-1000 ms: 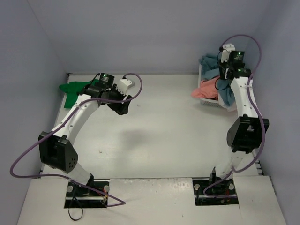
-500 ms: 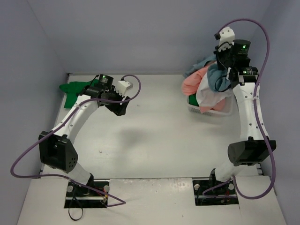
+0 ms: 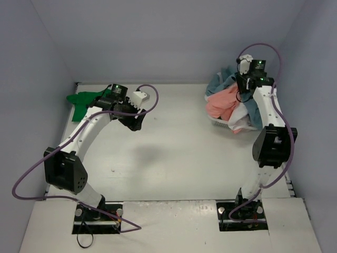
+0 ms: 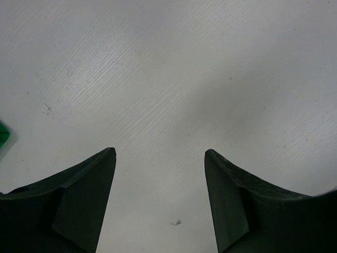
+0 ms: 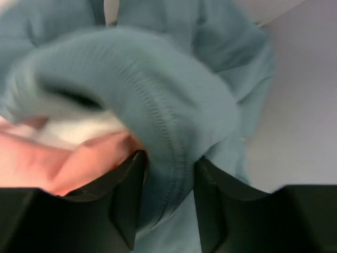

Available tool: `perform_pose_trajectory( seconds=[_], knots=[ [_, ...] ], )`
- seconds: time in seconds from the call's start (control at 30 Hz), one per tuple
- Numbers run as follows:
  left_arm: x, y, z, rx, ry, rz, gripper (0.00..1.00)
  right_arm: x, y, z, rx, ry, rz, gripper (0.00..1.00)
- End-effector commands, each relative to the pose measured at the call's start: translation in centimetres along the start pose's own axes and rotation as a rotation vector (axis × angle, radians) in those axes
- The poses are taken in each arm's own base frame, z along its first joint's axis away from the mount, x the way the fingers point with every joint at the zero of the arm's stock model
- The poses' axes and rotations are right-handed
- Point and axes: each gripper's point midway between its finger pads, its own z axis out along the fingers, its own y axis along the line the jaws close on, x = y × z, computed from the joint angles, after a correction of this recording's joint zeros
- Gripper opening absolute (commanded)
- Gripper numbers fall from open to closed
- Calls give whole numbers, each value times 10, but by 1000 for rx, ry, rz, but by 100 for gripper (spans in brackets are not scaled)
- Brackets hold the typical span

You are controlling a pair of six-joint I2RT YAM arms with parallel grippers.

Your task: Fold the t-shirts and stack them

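A heap of t-shirts lies over the basket (image 3: 219, 123) at the back right: a salmon pink one (image 3: 221, 103) on top, a light blue one (image 3: 215, 83) behind it, white cloth (image 3: 239, 120) at the front. My right gripper (image 3: 243, 88) is down in that heap. In the right wrist view its jaws (image 5: 171, 158) stand slightly apart, open, with a thick fold of the light blue t-shirt (image 5: 158, 79) between them, pink cloth (image 5: 79, 158) to the left. A bright green t-shirt (image 3: 79, 103) lies at the back left. My left gripper (image 3: 136, 122) hangs open over bare table (image 4: 160, 153).
The purple-grey walls close in on the table behind and on both sides. The basket stands close to the right wall. A sliver of the green cloth (image 4: 2, 134) shows at the left edge of the left wrist view.
My right arm lifted the bundle of shirts out of the basket, then came back down with it; its jaws have parted around the blue fold. The left arm has not moved.
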Motion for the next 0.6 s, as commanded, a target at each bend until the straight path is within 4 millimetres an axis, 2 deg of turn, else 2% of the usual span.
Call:
perform_pose_trajectory(
  seconds=[0.0, 0.1, 0.13, 0.3, 0.47, 0.57],
  knots=[
    [-21, 2, -15, -7, -62, 22, 63, 24, 15, 28, -30, 78, -48, 39],
    [-20, 1, -15, -2, -63, 20, 63, 41, 23, 35, -48, 119, -54, 47],
    [-21, 1, -16, -1, -66, 19, 63, 40, 23, 33, -51, 116, -54, 50],
    [-21, -1, -16, 9, -68, 18, 63, 30, 24, 26, -54, 89, -52, 49],
    [-17, -3, -14, 15, -67, 18, 63, 22, 20, 24, -32, 72, -40, 35],
    [-16, -4, -13, 17, -69, 19, 63, 17, 18, 24, -12, 65, -28, 19]
  ],
)
